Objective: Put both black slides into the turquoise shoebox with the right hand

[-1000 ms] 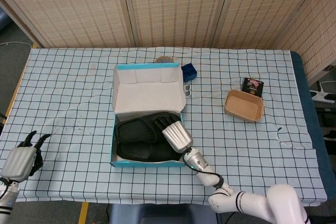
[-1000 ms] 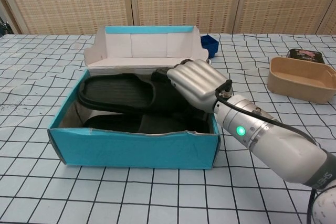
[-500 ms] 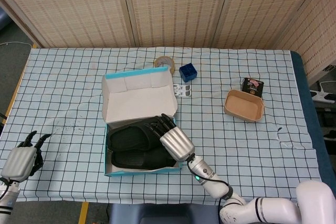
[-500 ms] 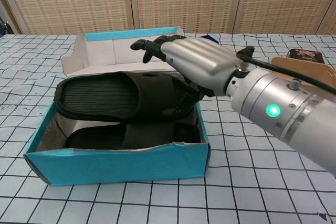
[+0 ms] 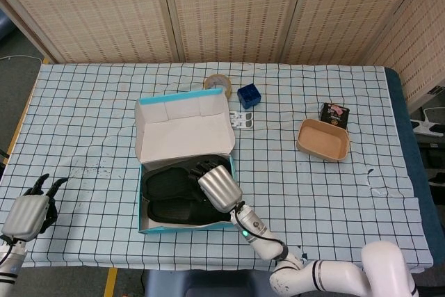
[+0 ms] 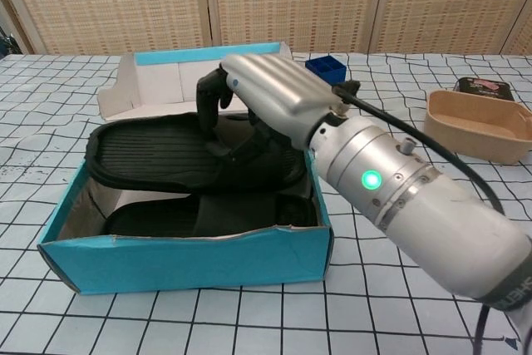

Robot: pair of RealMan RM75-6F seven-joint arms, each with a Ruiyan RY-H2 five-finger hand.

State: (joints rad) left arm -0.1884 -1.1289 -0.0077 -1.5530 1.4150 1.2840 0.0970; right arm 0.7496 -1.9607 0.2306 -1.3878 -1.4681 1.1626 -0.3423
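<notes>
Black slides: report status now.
Right hand fingers curled down onto the upper slide, grip unclear. Both slides in the turquoise shoebox, upper propped on its rim. Left hand idle at the table's edge.

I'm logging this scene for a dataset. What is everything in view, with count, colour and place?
shoebox: 1, turquoise, lid open, table centre-left
slides: 2, black, in the shoebox
tape roll: 1, beige, behind the box
small bin: 1, blue, right of the tape
tray: 1, tan, right side
packet: 1, black, behind the tray
tablecloth: 1, white checked
left hand: near left corner, holds nothing
right hand: on the upper slide
</notes>
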